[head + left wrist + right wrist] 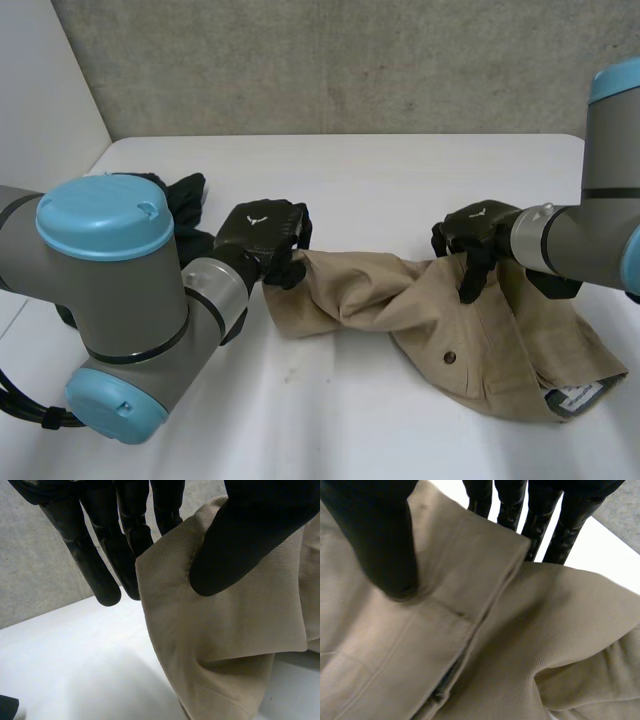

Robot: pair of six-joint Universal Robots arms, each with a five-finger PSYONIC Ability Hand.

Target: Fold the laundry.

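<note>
Trousers (400, 300): tan, bunched up on table (380, 170)
Left hand (262, 232): hem corner pinched under thumb
Right hand (478, 235): waistband edge pinched too
Dark cloth (185, 200): heaped behind left arm (110, 290)

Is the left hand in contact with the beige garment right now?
Touching. The left wrist view shows the left hand pinching a corner of the beige garment, with its thumb on one face and its fingers behind.
</note>
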